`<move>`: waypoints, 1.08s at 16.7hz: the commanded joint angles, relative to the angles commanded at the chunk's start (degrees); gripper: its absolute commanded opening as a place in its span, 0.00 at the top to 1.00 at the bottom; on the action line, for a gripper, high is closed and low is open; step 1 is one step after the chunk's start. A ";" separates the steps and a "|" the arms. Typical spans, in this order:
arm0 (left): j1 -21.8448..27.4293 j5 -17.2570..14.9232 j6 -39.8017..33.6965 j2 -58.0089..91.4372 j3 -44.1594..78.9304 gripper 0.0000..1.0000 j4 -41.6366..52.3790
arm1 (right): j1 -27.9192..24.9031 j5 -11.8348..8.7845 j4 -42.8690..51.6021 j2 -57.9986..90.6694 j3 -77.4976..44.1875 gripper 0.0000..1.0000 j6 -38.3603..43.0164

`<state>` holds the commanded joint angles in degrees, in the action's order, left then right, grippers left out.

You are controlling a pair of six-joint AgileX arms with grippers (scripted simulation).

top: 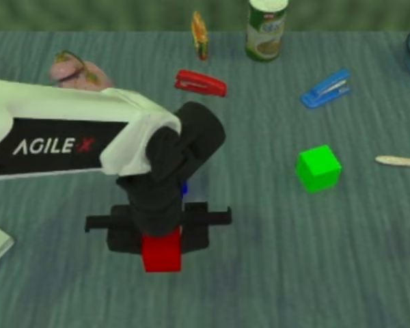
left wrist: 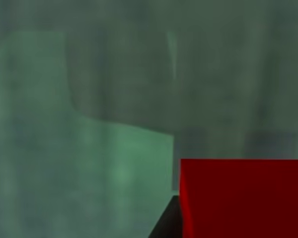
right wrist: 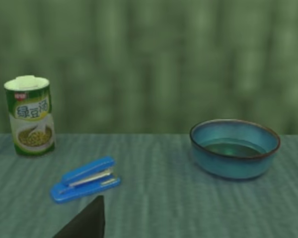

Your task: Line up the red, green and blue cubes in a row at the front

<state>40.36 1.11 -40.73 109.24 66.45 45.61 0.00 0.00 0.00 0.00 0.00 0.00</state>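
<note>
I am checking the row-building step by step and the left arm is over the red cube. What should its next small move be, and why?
Probably lower the red cube slightly onto the table at the front and open the gripper to release it. The left gripper sits directly over the cube, which fills the lower right corner of the left wrist view, suggesting a grasp, though I cannot confirm it. The green cube lies apart to the right, the blue cube nearly hidden under the arm.

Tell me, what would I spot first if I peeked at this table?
Probably the big white left arm reaching in from the top view's left, its black left gripper low over the table's front with the bright red cube at its tip. Next, the green cube sitting alone toward the right. Only a sliver of the blue cube peeks out behind the arm.
</note>
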 joint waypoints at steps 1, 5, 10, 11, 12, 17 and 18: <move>0.06 0.01 0.01 0.53 -0.82 1.00 -1.10 | 0.00 0.00 0.00 0.00 0.00 0.00 0.00; 0.09 0.02 0.01 0.80 -1.22 1.00 -1.63 | 0.00 0.00 0.00 0.00 0.00 0.00 0.00; 0.09 0.02 0.01 0.80 -1.22 0.62 -1.63 | 0.00 0.00 0.00 0.00 0.00 0.00 0.00; 0.09 0.02 0.01 0.80 -1.22 0.55 -1.63 | 0.00 0.00 0.00 0.00 0.00 0.00 0.00; 0.09 0.02 0.01 0.80 -1.22 0.47 -1.63 | 0.00 0.00 0.00 0.00 0.00 0.00 0.00; 0.09 0.02 0.01 0.80 -1.22 0.10 -1.63 | 0.00 0.00 0.00 0.00 0.00 0.00 0.00; 0.09 0.02 0.01 0.80 -1.22 0.02 -1.63 | 0.00 0.00 0.00 0.00 0.00 0.00 0.00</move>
<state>40.45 1.14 -40.72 110.04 65.23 43.98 0.00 0.00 0.00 0.00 0.00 0.00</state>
